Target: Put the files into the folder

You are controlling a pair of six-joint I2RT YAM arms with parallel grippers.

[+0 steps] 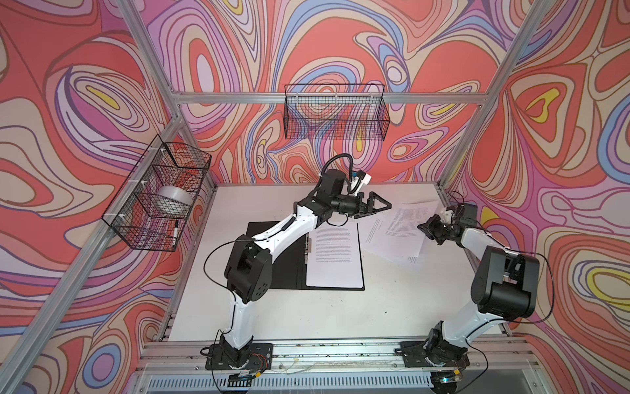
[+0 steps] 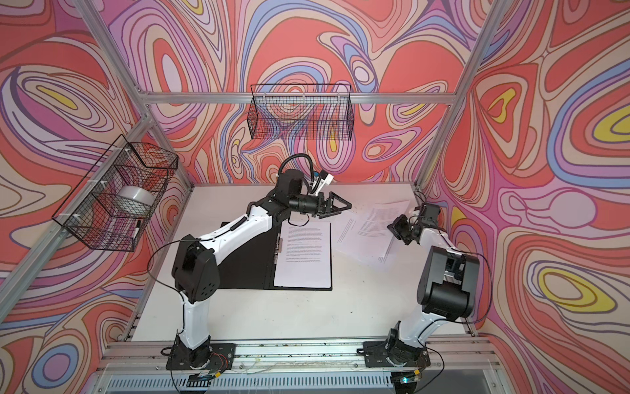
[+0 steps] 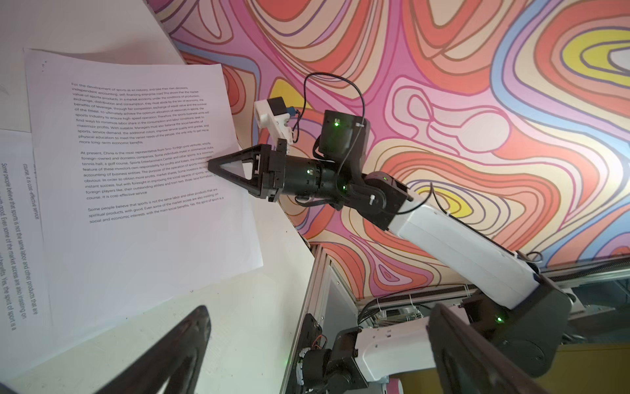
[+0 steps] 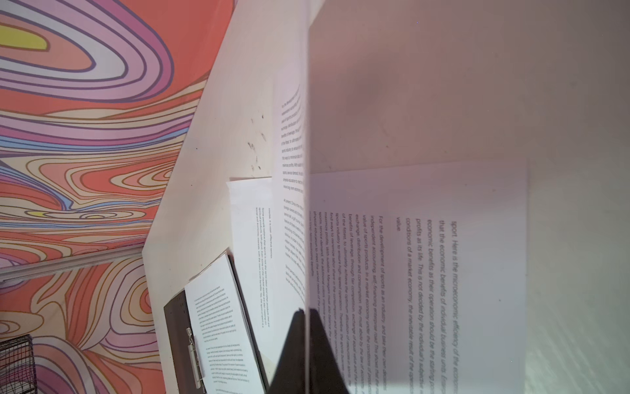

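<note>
The folder (image 1: 289, 273) (image 2: 250, 259) lies open on the table, black inside faces up, with one printed sheet (image 1: 335, 256) on its right half. More files (image 1: 385, 235) (image 2: 358, 235) lie overlapped to its right. My right gripper (image 1: 422, 228) (image 2: 392, 228) (image 3: 213, 166) is shut on the right edge of the top sheet (image 3: 136, 170), which is raised off the table there. In the right wrist view that sheet runs edge-on between my right gripper (image 4: 308, 312), with the folder (image 4: 174, 320) beyond. My left gripper (image 1: 380, 208) (image 2: 341, 208) (image 3: 322, 307) hangs open and empty above the folder's far right corner.
A wire basket (image 1: 156, 194) on the left wall holds a white roll and a marker. A second wire basket (image 1: 335, 112) hangs on the back wall. Aluminium frame posts edge the white table (image 1: 341, 314). A metal clip (image 4: 192, 354) runs along the folder's spine.
</note>
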